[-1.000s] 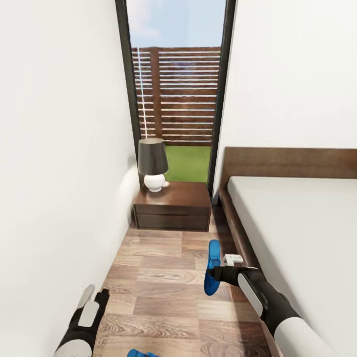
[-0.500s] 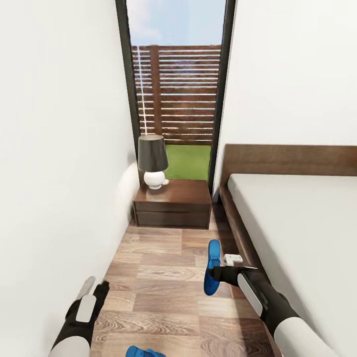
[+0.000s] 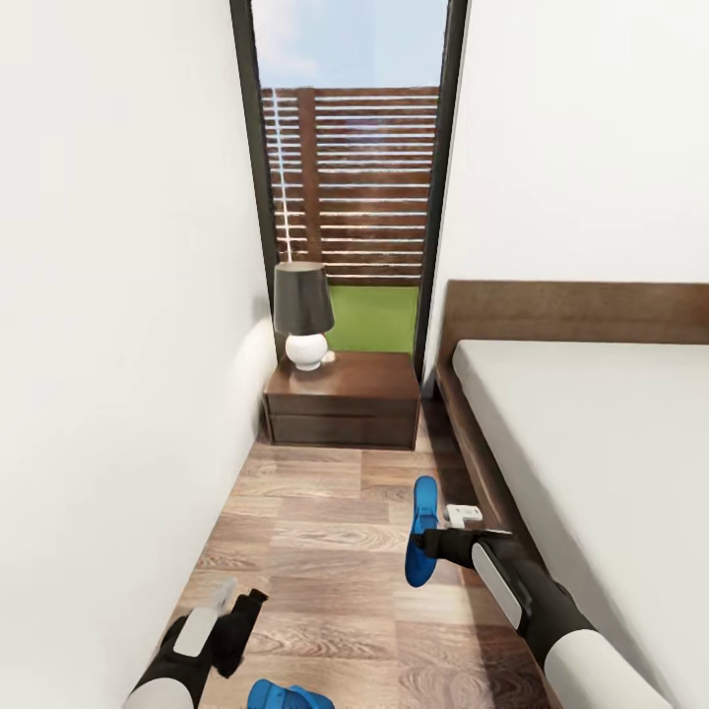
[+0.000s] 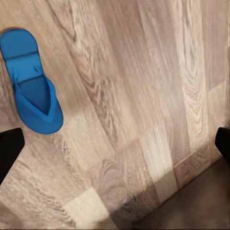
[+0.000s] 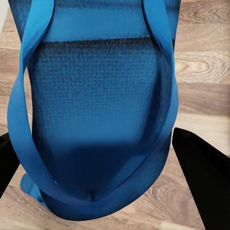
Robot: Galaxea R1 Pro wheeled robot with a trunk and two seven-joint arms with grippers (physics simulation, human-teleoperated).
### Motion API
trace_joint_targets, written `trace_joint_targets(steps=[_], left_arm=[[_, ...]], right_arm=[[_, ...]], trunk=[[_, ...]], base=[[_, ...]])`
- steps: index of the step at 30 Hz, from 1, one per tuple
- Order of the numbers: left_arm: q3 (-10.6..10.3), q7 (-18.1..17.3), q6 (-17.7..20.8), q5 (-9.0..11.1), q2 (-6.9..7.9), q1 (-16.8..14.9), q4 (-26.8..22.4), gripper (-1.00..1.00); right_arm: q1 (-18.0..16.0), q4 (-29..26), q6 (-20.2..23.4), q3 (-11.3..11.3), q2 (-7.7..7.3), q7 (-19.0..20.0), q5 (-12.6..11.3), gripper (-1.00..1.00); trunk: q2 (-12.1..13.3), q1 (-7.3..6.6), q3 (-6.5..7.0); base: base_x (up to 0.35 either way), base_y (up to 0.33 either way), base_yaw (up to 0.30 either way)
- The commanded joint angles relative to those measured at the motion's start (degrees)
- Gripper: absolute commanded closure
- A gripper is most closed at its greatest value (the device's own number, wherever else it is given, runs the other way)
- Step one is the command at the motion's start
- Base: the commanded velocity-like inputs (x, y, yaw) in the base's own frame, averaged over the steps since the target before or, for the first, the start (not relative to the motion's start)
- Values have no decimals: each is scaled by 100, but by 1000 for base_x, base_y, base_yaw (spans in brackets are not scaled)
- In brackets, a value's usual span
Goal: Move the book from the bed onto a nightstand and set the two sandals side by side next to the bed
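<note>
Jaws of the right gripper (image 3: 429,540) pinch one blue sandal (image 3: 423,532) above the floor (image 3: 325,532) beside the bed (image 3: 591,463); the left gripper (image 3: 241,606) hangs spread above the second sandal (image 4: 32,91) lying flat on the planks. Sandal placing is the step in hand, I judge. Next comes setting both down side by side along the bed frame

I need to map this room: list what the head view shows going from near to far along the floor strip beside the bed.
Sandal on the floor → left pincer → sandal in the right pincer → nightstand → lamp → window.
</note>
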Motion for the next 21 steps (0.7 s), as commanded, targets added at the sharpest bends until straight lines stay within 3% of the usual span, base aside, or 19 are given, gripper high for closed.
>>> trace_joint_targets(steps=[1,5,12,17,21], left_arm=[[24,-65,193,61,-7,-4,-4,-100],[20,-435,435,60,-7,-4,277,-100],[26,-597,361,59,-7,-4,415,-100],[23,-606,-451,52,-7,-4,864,-100],[18,-591,-1798,44,-7,-4,1568,-100]], right_arm=[[-4,-7,22,13,-6,8,-1,100],[-4,-7,22,13,0,8,-2,100],[-4,-7,22,13,0,8,-3,100],[-4,-7,22,13,1,8,-1,100],[-4,-7,22,13,2,8,-1,100]], trunk=[[-44,22,-24],[-205,110,-96],[-485,263,-222],[-686,373,-311],[-846,461,-383]], base=[[0,0,0],[0,0,0],[0,0,0],[0,0,0],[0,0,0]])
